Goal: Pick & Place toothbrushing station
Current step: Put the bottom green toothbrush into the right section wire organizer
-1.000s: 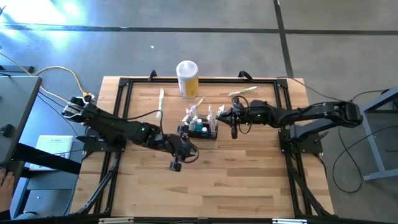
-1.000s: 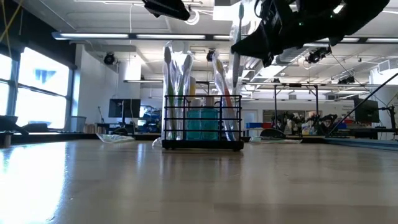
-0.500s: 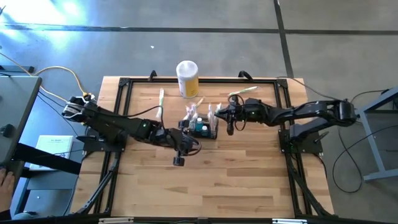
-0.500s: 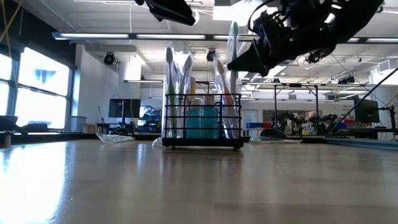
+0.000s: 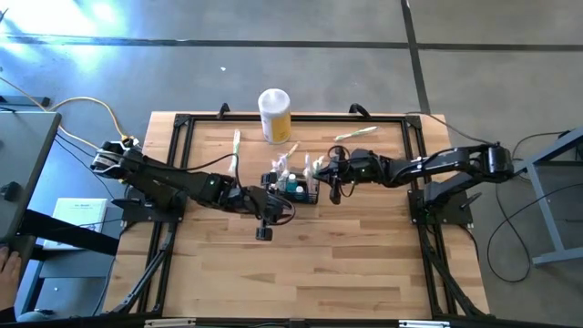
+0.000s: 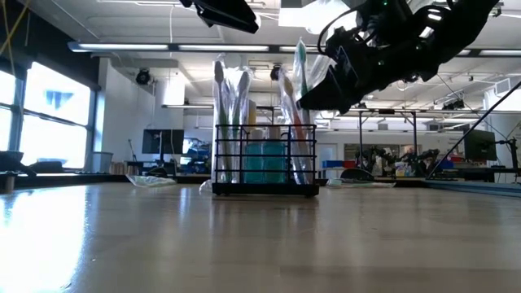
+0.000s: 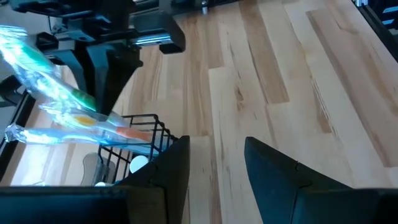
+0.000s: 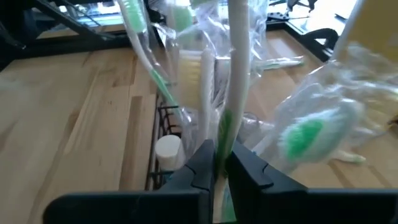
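The toothbrushing station [image 5: 293, 187], a small black wire basket, stands on the table [image 5: 364, 264] with several wrapped toothbrushes upright in it [image 6: 264, 163]. At its right end my right gripper [image 5: 331, 173] is shut on a wrapped white-and-green toothbrush [image 6: 301, 61], held upright above the basket's right side. My left gripper [image 7: 216, 149] hovers open by the basket's near left corner [image 5: 273, 211], only bare table between its fingers. Whether the held toothbrush's lower end is inside the basket is hidden by the gripper. My right gripper pinches the toothbrush's handle [image 8: 225, 134] between its two fingers, on the green stretch below the white stem. The fingers come nearly level from the table's right side and lie across the handle. The toothbrush stands upright, head up; the part below the fingers is hidden.
A tall yellow-and-white canister [image 5: 274, 114] stands at the far edge behind the basket. Loose wrapped toothbrushes lie on the table left of the basket [image 5: 235, 148] and at the far right [image 5: 355, 134]. A black frame [image 5: 182, 123] borders the tabletop.
My right gripper has moved toward the table's left edge and down, carrying the upright toothbrush up to the basket's right end; it has stayed shut on it. The basket has not moved.
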Available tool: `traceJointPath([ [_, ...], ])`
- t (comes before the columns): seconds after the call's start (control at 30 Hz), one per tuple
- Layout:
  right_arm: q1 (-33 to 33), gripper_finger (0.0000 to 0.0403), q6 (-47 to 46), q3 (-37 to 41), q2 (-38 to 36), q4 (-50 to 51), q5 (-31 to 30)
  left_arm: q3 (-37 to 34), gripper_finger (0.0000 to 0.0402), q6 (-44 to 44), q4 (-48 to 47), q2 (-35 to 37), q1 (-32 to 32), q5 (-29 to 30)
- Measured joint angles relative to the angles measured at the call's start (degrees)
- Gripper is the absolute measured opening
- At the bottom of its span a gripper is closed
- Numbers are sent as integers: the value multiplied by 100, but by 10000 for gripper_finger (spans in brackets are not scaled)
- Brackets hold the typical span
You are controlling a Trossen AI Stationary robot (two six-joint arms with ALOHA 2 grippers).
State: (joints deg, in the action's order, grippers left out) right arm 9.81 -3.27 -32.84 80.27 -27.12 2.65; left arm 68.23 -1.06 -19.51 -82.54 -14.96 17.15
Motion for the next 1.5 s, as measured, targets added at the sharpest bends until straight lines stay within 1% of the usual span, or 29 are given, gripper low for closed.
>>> traceJointPath([
  [0.1,11,32,-10,0,0,-2,-141,0,148,-4,-13,0,0,2],
  [0.23,71,50,-256,0,-2,114,-122,0,148,-53,-130,34,116,-10],
  [0.33,139,56,-302,0,62,184,-113,11,148,-303,-195,88,273,-61],
  [0.4,191,60,-317,0,106,213,-5,1,148,-525,-284,171,383,-205],
  [0.53,261,79,-606,-11,258,211,190,8,148,-918,-371,269,674,-631],
  [0.6,262,94,-758,-11,267,241,193,2,148,-1084,-402,289,822,-833],
  [0.7,246,123,-898,-11,267,287,199,5,148,-1268,-485,289,1037,-1221],
  [0.8,180,154,-1073,-11,267,342,163,4,148,-1457,-471,289,1285,-1732],
  [0.9,72,184,-1193,-11,267,385,-2,4,148,-1582,-514,289,1484,-2089],
  [1.03,-80,214,-1259,-6,220,451,-299,4,148,-1695,-505,289,1672,-2319],
  [1.17,-182,221,-1311,0,210,459,-506,4,148,-1789,-462,289,1775,-2505],
  [1.5,-243,206,-1419,0,138,502,-530,4,148,-1864,-487,289,1759,-2538],
])
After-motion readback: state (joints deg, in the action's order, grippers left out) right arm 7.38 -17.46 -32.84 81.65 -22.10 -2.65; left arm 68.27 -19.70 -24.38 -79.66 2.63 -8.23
